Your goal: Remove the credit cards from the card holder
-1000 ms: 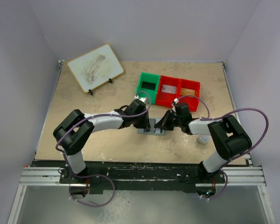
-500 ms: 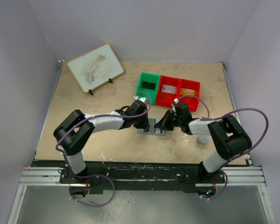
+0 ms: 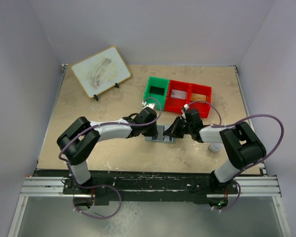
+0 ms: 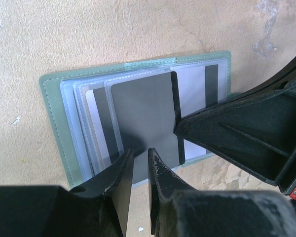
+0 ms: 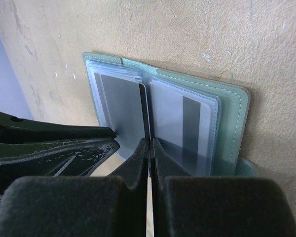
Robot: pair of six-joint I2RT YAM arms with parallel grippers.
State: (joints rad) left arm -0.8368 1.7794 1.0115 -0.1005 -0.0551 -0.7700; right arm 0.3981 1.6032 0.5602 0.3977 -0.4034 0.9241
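Observation:
The card holder (image 4: 52, 113) lies open and flat on the table, with a grey-green rim and clear sleeves. A plain grey card (image 4: 143, 113) sticks partly out of its left-hand sleeves, and striped cards (image 4: 212, 84) show in the other sleeves. My left gripper (image 4: 138, 153) rests its tips on the grey card's near edge, the jaws a narrow gap apart with nothing pinched between them. My right gripper (image 5: 149, 142) is shut, its tip at the holder's middle fold against the grey card's (image 5: 121, 108) edge. From above, both grippers meet over the holder (image 3: 157, 138).
A green bin (image 3: 156, 90) and two red bins (image 3: 189, 97) stand just behind the holder. A white board on a stand (image 3: 100, 71) sits at the back left. A small white object (image 3: 214, 147) lies by the right arm.
The left gripper's jaws have drawn closer together and its wrist has shifted slightly over the holder. The right arm has not moved.

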